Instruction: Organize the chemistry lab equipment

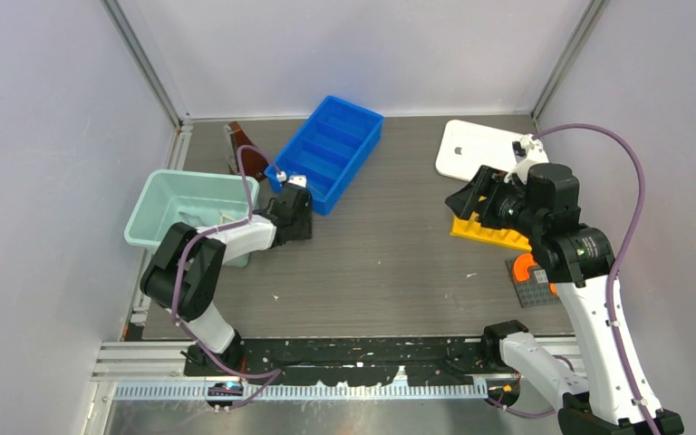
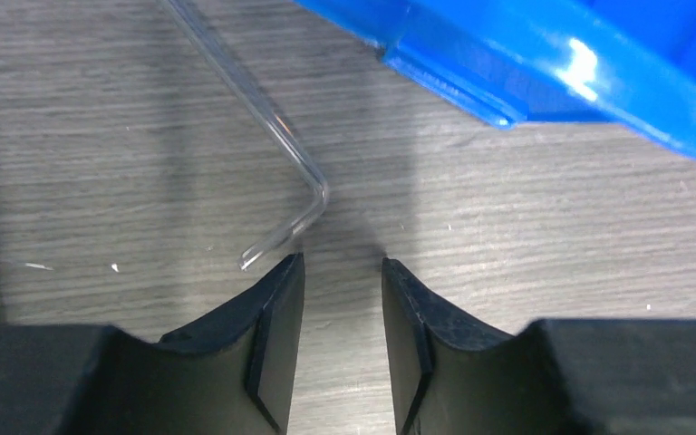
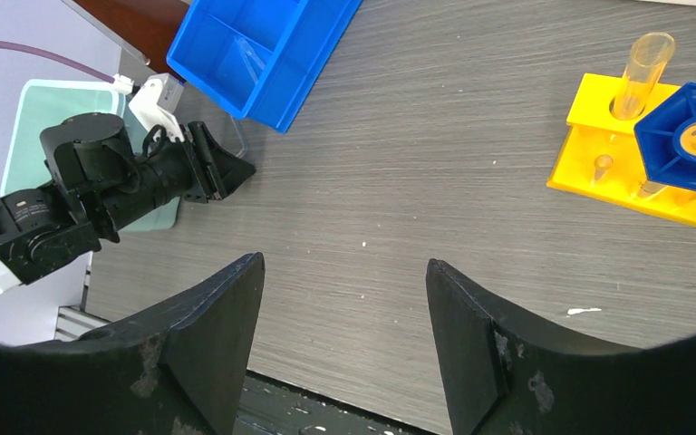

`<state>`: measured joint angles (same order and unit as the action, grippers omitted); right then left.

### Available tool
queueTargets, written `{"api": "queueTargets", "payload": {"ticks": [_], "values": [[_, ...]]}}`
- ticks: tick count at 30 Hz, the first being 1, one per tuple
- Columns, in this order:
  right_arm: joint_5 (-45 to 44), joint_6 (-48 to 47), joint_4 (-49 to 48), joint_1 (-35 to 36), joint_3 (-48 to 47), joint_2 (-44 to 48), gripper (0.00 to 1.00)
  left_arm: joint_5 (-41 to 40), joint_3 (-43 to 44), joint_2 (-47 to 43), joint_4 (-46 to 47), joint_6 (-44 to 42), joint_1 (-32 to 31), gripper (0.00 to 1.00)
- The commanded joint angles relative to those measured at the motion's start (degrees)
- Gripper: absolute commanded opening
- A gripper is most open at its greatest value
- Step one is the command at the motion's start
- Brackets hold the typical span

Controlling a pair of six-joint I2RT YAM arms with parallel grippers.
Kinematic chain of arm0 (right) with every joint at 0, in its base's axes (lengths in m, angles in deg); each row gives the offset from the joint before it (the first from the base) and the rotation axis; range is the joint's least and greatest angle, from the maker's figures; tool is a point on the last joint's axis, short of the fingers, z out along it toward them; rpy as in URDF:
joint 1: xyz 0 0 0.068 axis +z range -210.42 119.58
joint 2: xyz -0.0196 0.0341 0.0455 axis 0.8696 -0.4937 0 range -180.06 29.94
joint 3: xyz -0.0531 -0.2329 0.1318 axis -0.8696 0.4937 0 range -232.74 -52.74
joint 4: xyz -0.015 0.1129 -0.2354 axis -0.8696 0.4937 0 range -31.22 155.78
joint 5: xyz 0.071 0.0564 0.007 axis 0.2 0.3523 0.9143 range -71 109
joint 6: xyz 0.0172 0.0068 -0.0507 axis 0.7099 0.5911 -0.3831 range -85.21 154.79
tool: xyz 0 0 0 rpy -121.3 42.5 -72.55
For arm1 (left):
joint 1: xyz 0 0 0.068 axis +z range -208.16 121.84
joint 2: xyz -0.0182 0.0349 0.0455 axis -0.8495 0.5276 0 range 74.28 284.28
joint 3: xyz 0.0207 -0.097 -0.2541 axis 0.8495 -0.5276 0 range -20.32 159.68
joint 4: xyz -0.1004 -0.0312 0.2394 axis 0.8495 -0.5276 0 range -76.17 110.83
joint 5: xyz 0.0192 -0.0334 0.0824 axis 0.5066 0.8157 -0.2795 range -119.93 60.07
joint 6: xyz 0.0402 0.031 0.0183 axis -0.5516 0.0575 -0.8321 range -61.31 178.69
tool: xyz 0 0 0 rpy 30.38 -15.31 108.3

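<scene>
left gripper jaws a little apart, empty | bent glass rod lies on surface just ahead, near blue tray | right gripper spread wide, empty, beside yellow rack

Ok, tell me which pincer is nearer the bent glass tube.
Left. The left pincer sits right at the bent glass tube's free end, jaws apart, not gripping it. The right pincer is far off on the opposite side, by the yellow rack.

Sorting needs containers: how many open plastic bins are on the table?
2: a teal bin at the left side, and a blue divided bin at the back centre. None seems hidden.
</scene>
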<state>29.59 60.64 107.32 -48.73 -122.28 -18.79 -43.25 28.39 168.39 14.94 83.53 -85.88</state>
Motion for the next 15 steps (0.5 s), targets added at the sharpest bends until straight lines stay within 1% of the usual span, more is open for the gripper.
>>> {"api": "queueTargets", "payload": {"ticks": [1, 6, 9, 12, 15], "values": [[-0.9, -2.0, 1.1, 0.3, -2.4, 0.2, 0.72, 4.3, -1.4, -3.0, -1.5, 2.4, 0.2, 0.37], [-1.3, -2.5, 3.1, 0.3, -3.6, 0.0, 0.72, 10.0, -3.3, -5.4, -3.5, 5.5, 0.0, 0.34], [-1.1, -2.5, 3.5, 0.3, -3.4, 0.2, 0.72, 11.6, -4.2, -6.8, -5.3, 6.3, -0.7, 0.34], [-1.2, -2.5, 3.5, 0.3, -2.0, 0.8, 0.72, 11.7, -5.5, -9.6, -6.6, 6.6, -1.2, 0.33], [-1.3, -2.5, 4.0, 0.3, -0.5, 1.2, 0.72, 7.4, -5.7, -12.5, -8.0, 7.6, -1.2, 0.32]]}}
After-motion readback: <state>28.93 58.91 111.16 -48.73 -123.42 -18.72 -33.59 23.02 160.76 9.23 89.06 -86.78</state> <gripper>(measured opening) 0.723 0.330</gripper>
